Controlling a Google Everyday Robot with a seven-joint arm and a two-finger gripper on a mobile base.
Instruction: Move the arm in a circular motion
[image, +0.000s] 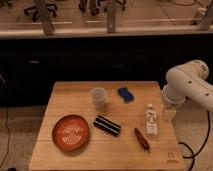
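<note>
The large white arm (187, 82) comes in from the right, with thick rounded segments and a bulbous joint dotted with small dark holes. It stands over the right edge of the wooden table (75, 92). The gripper (166, 116) hangs below the joint, just off the table's right edge and next to a white bottle (151, 120). It holds nothing that I can see.
On the table are a red plate (71, 132) at front left, a clear cup (98, 97), a blue sponge (125, 93), a black striped item (107, 125) and a dark reddish item (142, 138). A dark counter runs behind. A cable (187, 150) lies on the floor at right.
</note>
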